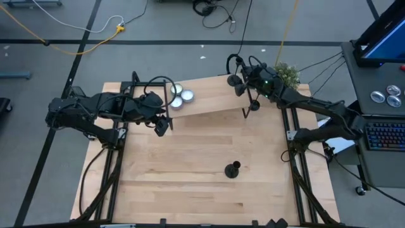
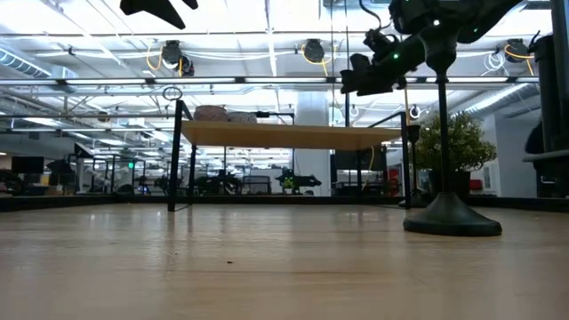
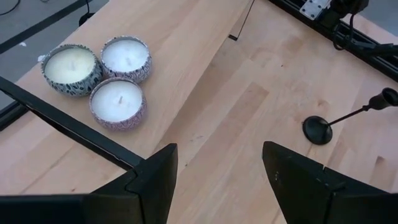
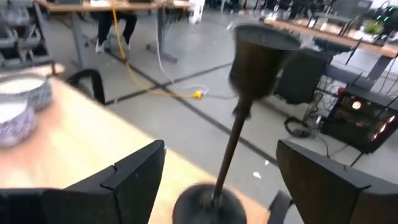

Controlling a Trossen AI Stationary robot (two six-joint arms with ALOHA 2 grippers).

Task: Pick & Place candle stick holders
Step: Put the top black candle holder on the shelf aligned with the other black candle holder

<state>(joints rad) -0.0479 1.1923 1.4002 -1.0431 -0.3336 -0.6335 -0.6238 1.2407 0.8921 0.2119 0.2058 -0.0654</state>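
Note:
One black candle stick holder (image 4: pixel 239 124) stands upright on its round base (image 4: pixel 199 208) on the raised wooden shelf (image 1: pixel 209 95), near the shelf's far right corner. My right gripper (image 4: pixel 221 146) (image 1: pixel 239 85) is open, roughly level, one finger on each side of the stem and clear of it. A second holder (image 1: pixel 233 170) (image 3: pixel 318 129) (image 2: pixel 449 213) stands on its base on the tabletop toward the near right. My left gripper (image 1: pixel 163 125) (image 3: pixel 217 168) hangs open above the table by the shelf's left end, with nothing between its fingers.
Three candle tins (image 1: pixel 180 95) (image 3: pixel 115 102) sit on the shelf's left end. The shelf stands on thin black legs (image 1: pixel 245 113) (image 2: pixel 173 151). A small plant (image 1: pixel 288 75) stands behind the table's far right corner. Bare wooden tabletop (image 1: pixel 177 183) lies toward the near edge.

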